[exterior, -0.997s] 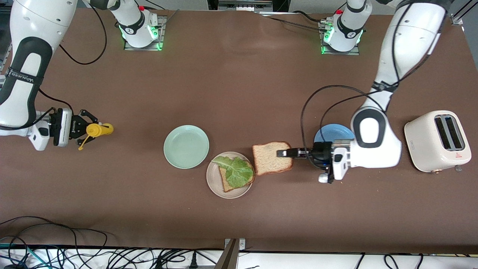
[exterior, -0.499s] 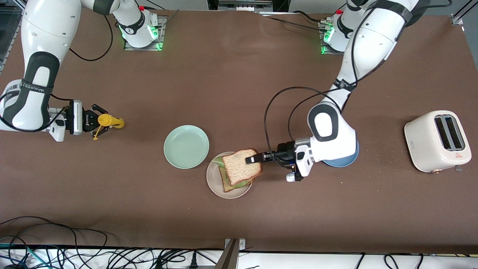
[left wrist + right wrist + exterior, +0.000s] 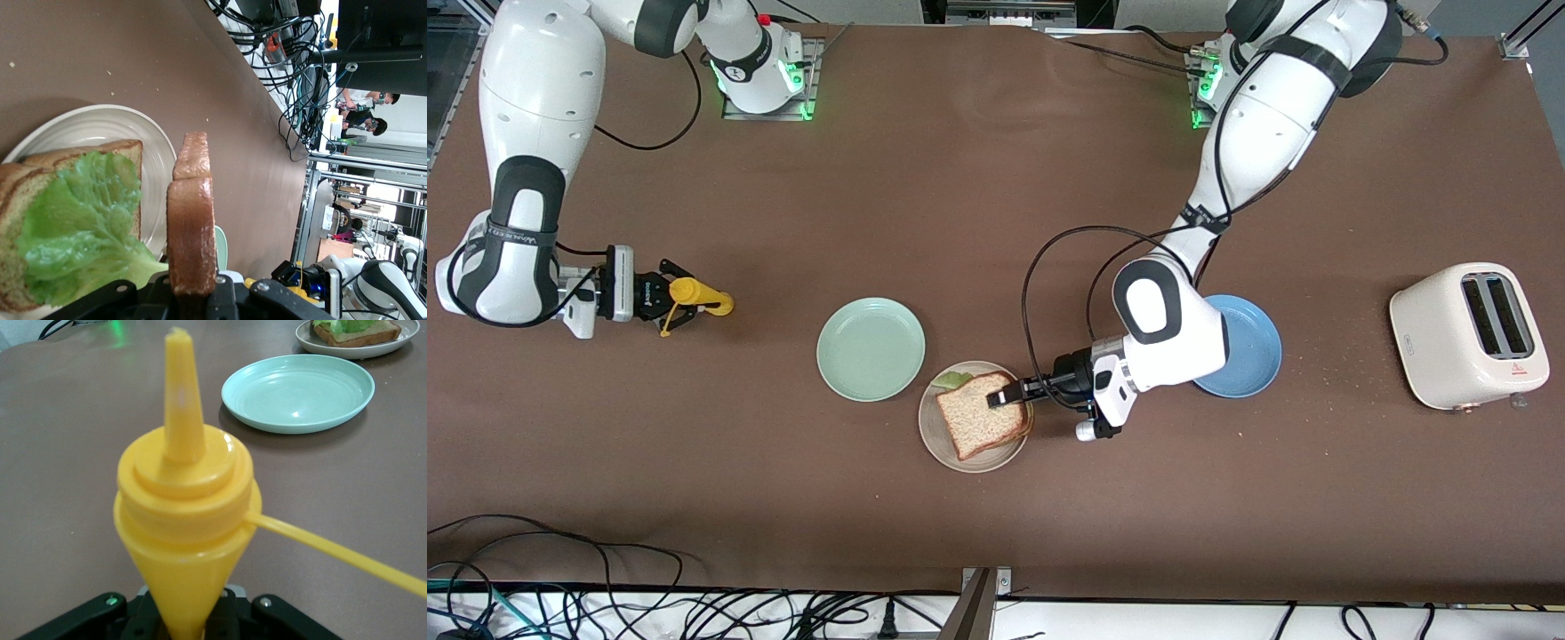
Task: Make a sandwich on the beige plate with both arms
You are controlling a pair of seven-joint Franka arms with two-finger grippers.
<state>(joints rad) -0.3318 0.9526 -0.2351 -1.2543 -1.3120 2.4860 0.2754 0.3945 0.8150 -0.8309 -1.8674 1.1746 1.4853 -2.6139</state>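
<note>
On the brown desk (image 3: 978,222), left gripper (image 3: 1007,396) clamps the top bread slice (image 3: 983,424) over the beige plate (image 3: 938,440); right gripper (image 3: 665,300), at nine o'clock, grips a yellow bottle (image 3: 698,296).

Brown table (image 3: 996,204): mint plate (image 3: 871,348), beige plate (image 3: 938,440), blue plate (image 3: 1249,342), white toaster (image 3: 1467,336).

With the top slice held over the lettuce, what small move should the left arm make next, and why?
Probably lower slightly and open: the left gripper holds the top bread slice shut, over the lettuce and bottom slice on the beige plate. The right gripper holds a yellow bottle.
</note>
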